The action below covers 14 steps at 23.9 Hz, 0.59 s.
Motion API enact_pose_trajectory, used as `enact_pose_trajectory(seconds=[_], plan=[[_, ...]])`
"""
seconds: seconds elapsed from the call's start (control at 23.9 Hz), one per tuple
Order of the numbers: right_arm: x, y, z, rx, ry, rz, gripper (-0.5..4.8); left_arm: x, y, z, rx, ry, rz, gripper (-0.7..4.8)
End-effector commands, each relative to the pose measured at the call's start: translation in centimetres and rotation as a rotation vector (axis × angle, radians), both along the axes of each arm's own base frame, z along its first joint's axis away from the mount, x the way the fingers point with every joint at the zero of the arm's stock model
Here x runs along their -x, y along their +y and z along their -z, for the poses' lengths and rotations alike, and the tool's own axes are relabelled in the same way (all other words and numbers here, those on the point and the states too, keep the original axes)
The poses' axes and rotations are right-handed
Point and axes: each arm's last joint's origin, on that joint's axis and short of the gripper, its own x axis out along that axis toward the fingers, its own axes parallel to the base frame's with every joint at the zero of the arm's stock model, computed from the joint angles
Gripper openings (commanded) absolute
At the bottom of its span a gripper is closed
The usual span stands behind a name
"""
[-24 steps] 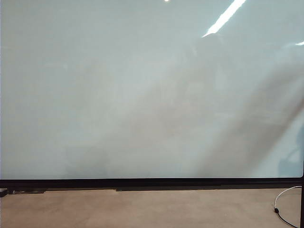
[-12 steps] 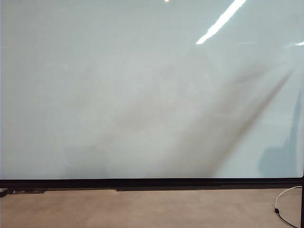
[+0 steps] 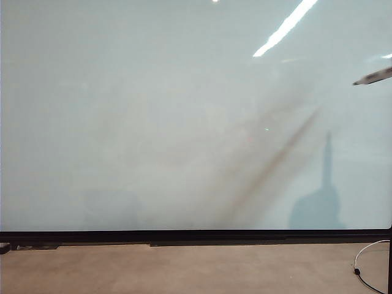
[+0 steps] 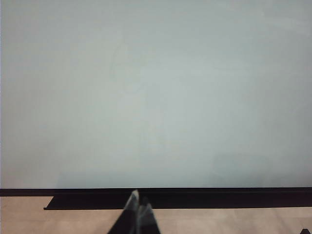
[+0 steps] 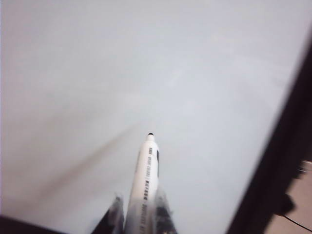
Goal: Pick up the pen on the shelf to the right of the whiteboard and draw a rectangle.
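Carrying the slim white-grey marker pen (image 5: 145, 185) pinched in its jaws, the right gripper (image 5: 141, 214) nears the glossy pale whiteboard (image 3: 153, 122) — still unmarked; next, tip contact. Left gripper (image 4: 137, 214) idles below, pinched shut, empty.

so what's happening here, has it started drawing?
Not yet. The right hand is shut on the pen, tip pointing at the whiteboard; in the exterior view the pen just pokes in from the right edge, upper part of the board. Whether the tip touches the board cannot be told. The board shows no marks, so no rectangle so far. The left hand sits low near the board's bottom frame, closed and holding nothing.
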Motion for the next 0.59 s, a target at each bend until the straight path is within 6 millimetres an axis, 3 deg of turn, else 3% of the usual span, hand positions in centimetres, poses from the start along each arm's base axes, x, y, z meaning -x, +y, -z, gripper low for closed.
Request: enact_pose_trajectory(seconds=[0.04,0.59], plan=[[0.0,1.1,-0.1,0.025,-0.001,-0.046,-0.04,0.0,0.0,-0.1,-0.005,-0.008,0.0,-0.05],[0.4,3.8,0.4,0.074,0.034,-0.2,-0.04,0.0,0.0,-0.2,-0.005,-0.009,0.0,-0.04]])
